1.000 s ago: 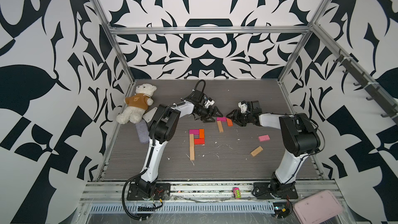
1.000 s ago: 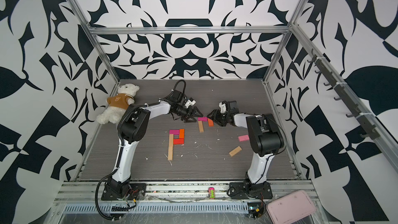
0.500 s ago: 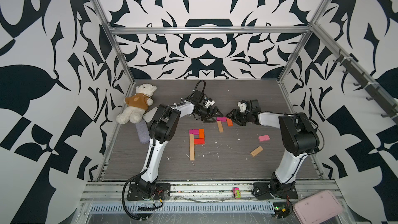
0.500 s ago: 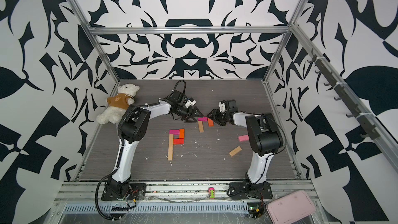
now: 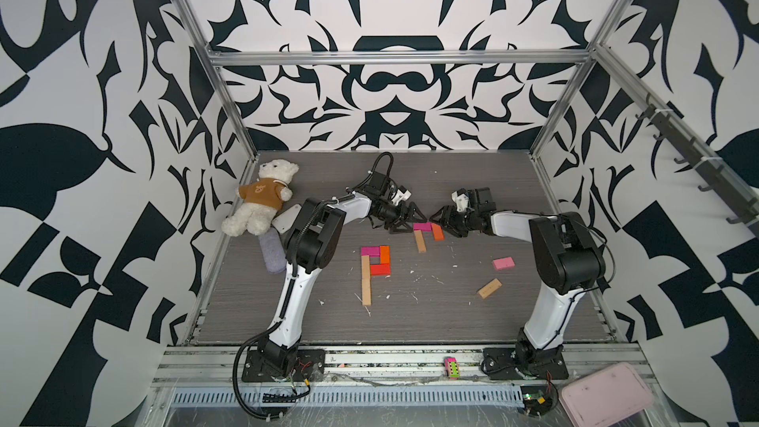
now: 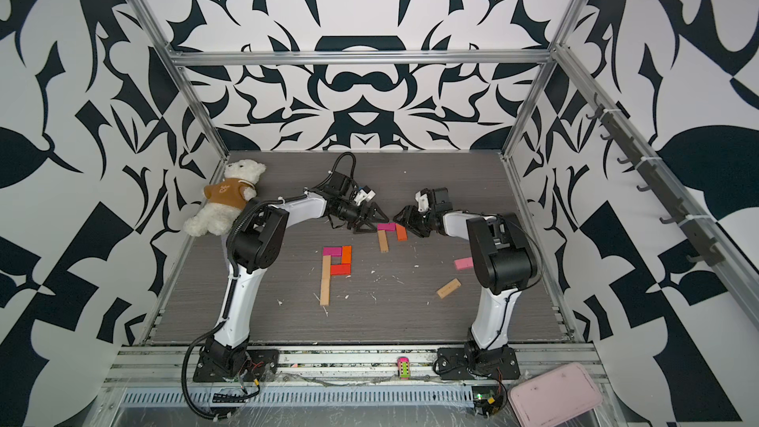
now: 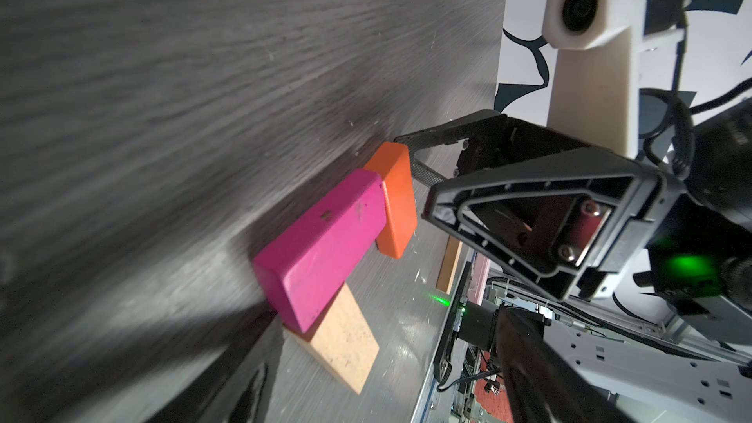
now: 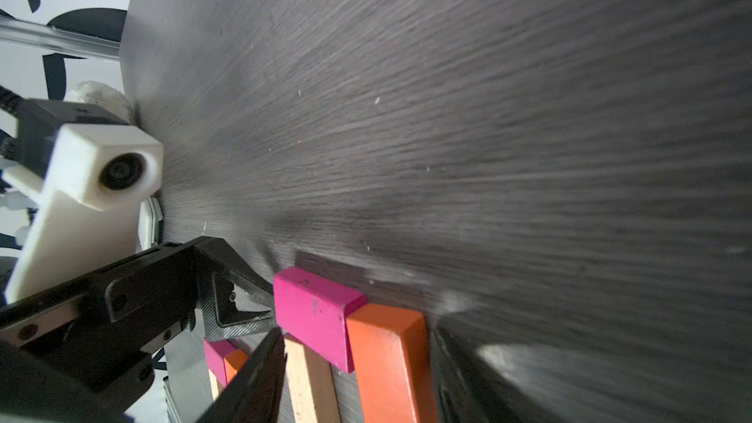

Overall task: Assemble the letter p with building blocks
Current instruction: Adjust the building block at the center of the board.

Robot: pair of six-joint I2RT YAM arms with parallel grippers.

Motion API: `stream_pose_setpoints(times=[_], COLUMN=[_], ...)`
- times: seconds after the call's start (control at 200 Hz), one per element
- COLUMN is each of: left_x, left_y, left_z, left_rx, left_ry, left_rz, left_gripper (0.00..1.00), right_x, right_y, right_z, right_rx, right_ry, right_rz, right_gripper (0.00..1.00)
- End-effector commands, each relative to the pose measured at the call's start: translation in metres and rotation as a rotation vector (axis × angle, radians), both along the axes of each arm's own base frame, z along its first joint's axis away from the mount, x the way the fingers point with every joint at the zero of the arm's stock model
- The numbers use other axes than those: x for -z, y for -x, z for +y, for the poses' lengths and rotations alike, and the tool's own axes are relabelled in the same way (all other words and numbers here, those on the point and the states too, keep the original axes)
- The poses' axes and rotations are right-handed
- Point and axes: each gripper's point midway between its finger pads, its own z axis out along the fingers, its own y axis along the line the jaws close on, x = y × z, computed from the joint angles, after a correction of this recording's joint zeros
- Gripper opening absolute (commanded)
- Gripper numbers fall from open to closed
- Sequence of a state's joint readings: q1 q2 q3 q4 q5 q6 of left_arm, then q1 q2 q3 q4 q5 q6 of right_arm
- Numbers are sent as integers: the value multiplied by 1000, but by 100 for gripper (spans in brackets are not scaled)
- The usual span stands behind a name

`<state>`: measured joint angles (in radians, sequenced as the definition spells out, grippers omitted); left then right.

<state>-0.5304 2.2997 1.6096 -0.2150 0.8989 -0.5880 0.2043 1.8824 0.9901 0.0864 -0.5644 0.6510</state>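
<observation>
1. My left gripper (image 5: 407, 221) hangs low over the far middle of the table (image 5: 431, 322). Its fingers are spread wide and hold nothing. In the right wrist view one fingertip (image 8: 266, 311) sits at the end of the magenta block (image 5: 422, 226).
2. My right gripper (image 5: 439, 221) faces it from the opposite side, fingers apart as well. The tips are just beside the orange block (image 5: 438, 232) — I cannot tell whether they touch it.
3. Three blocks lie between my grippers. The magenta block is crosswise, the orange block is against one end of it, and the tan block (image 5: 419, 241) runs from its long side toward the front.
4. Nearer the front a letter P (image 5: 365, 277) lies flat — a tan stem with magenta, orange and red forming the loop.
5. To my right, a light pink block (image 5: 503, 263) and a loose tan block (image 5: 489, 288) lie well apart from the others.
6. A teddy bear (image 5: 263, 199) lies at the far left.
</observation>
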Motion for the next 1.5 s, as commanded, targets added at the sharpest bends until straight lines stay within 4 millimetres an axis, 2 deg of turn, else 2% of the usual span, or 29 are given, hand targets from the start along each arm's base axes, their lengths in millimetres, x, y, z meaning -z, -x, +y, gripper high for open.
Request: stream_pose_setpoints(times=[0.0,0.69,1.195,1.495], left_x=[9,7,13,17], left_y=[9,17,17,8], left_z=[-1,8,9,15], left_rx=[15,-4,-11,-61], left_ry=[0,-21,-35,-77], left_rz=[27,17,31,25], left_gripper=[86,86,86,86], right_x=[25,28,31,34], right_y=[15,22,26,26], right_z=[-1,19,14,8], right_rx=[-12,-78,-63,-42], right_ry=[56,56,80,113], right_rz=[86,99,110,119], right_gripper=[60,60,60,64])
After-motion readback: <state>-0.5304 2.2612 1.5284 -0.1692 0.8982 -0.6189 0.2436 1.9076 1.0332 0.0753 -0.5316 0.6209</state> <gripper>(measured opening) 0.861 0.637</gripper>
